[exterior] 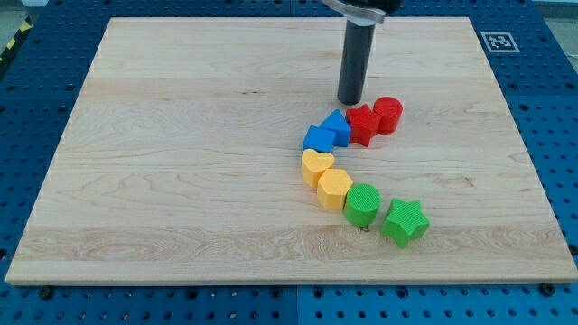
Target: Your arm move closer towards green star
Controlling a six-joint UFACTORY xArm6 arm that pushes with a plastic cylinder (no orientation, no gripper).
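Observation:
The green star (405,222) lies on the wooden board (181,162) at the lower right end of a curved row of blocks. My tip (349,100) stands on the board near the view's top, just above the red star (363,123) and left of the red cylinder (388,114). It is far above the green star, with the red blocks between them. The row runs from the red cylinder and red star through two blue blocks (327,134), a yellow heart (316,166), a yellow hexagon (334,189) and a green cylinder (362,204) to the green star.
A black-and-white marker tag (498,41) sits at the board's top right corner. The board rests on a blue perforated table (560,135).

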